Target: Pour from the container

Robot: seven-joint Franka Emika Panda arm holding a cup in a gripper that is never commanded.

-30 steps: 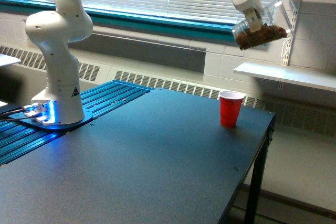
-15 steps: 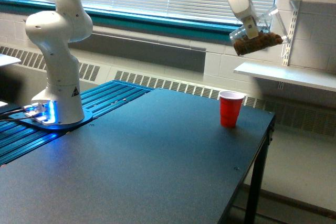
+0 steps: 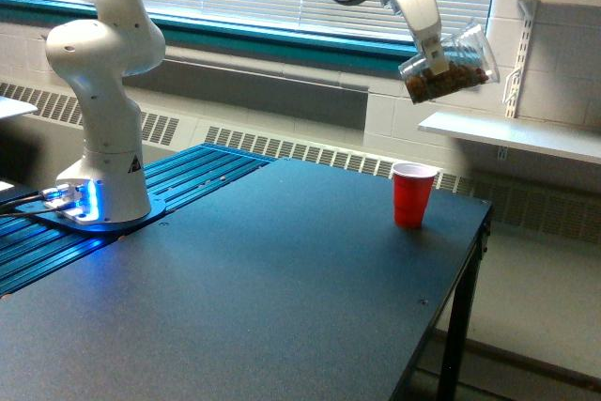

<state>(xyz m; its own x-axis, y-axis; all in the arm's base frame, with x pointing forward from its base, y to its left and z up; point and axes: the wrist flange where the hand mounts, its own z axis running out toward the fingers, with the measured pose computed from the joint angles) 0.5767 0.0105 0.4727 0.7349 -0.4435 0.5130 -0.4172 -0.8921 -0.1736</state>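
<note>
We see the container (image 3: 449, 66), a clear tapered plastic cup, held high above the counter (image 3: 282, 288) near the top of the exterior view's right. It lies tilted well off vertical, almost on its side, mouth toward the exterior view's right and slightly raised. Brown crumbly bits rest along its lower wall and toward its base. The fingers (image 3: 434, 55) of the gripper (image 3: 435, 59) are clenched on the container near its base end.

We note a red cup (image 3: 412, 194) standing upright on the counter near its far right corner, below the container and well apart from it. Its interior is not visible from this angle, so we cannot tell its contents.

The arm's white base (image 3: 101, 119) stands at the exterior view's left.
</note>
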